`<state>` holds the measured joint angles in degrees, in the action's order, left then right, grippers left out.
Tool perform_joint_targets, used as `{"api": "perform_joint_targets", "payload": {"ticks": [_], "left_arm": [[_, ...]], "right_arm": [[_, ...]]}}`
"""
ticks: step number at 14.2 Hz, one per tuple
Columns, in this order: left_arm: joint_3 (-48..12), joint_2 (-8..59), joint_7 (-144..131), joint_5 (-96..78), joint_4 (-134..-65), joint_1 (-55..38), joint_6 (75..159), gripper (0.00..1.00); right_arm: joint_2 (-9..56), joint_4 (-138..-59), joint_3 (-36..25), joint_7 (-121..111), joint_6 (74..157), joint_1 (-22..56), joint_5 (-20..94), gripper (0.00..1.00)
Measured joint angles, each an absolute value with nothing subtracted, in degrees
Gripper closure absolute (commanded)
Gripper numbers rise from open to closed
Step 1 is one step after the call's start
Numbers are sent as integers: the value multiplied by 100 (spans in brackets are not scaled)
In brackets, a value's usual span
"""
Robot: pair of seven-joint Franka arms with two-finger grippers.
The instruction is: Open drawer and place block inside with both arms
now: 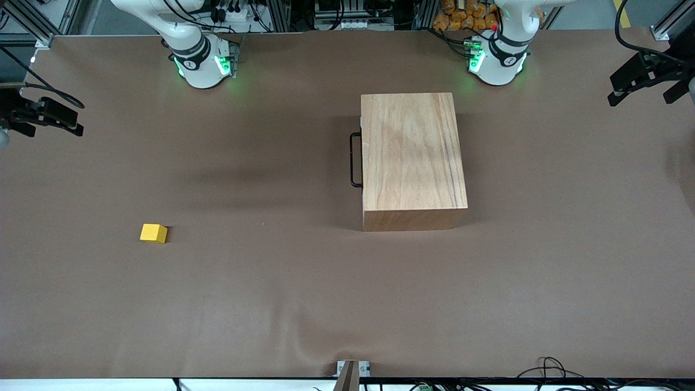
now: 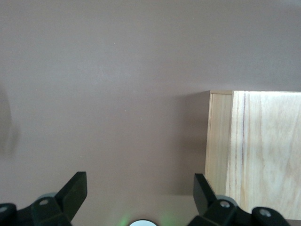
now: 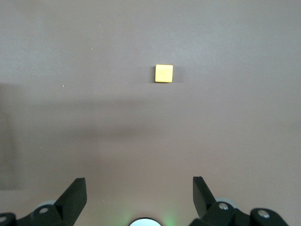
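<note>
Both grippers hang open and empty: the right gripper high above the yellow block, the left gripper beside the wooden box. A sideways pull on the black handle of the shut drawer could drag the unbraced box.

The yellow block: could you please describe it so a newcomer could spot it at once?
Start at the wooden box mid-table. The block lies alone toward the right arm's end, nearer the front camera. It is the only small, bright yellow cube there.
</note>
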<state>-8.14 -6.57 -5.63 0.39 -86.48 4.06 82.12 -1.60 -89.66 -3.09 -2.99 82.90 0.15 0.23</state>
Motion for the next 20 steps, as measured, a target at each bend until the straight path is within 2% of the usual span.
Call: {"api": "perform_joint_targets", "payload": {"ticks": [20], "left_arm": [[-1047, -620, -570, 39, -8629, 386, 8042, 0]], "right_arm": [[-155, -8988, -312, -293, 8258, 2, 25, 0]]}}
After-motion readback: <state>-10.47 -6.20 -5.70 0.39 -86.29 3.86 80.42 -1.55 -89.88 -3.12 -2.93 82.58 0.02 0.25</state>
